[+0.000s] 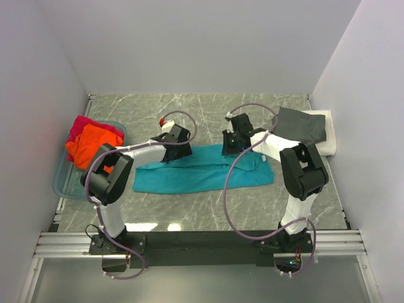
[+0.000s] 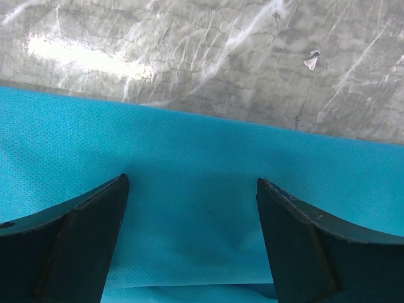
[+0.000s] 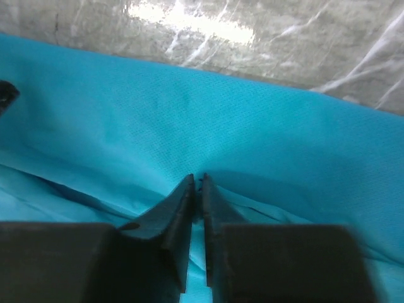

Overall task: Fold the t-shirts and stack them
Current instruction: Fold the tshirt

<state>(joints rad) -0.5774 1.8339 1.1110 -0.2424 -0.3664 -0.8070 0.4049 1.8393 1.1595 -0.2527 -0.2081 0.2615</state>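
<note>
Cloth of one colour fills both wrist views: the teal t-shirt (image 2: 189, 189), seen close, with a strip of grey marbled desk (image 2: 189, 50) across the upper frame. Only the top view gives us the rest. There the teal t-shirt lies in the middle of the frame as a long band running left to right, and both arms bend over its upper edge. At the left of that frame a clear tub (image 1: 62, 183) holds the orange t-shirt (image 1: 88, 148), with the magenta-red t-shirt (image 1: 81, 125) behind it. At the upper right the dark grey t-shirt (image 1: 303, 125) lies on the white t-shirt (image 1: 328, 144), well apart from the teal one.

What the top view hides from us, the wrist views show. The left arm's fingers (image 2: 82, 233) stand wide apart at the lower corners of their frame, near the shirt's far edge, with teal cloth lying flat between and below them. We cannot tell whether the tips touch it. A small pale speck (image 2: 311, 60) sits on the desk at the upper right of that frame. The right arm's fingers (image 3: 183, 208) are drawn together to a thin slit in the lower middle of their frame. Their tips meet a raised fold of the teal t-shirt and pinch it, with creases running off to left and right.
</note>
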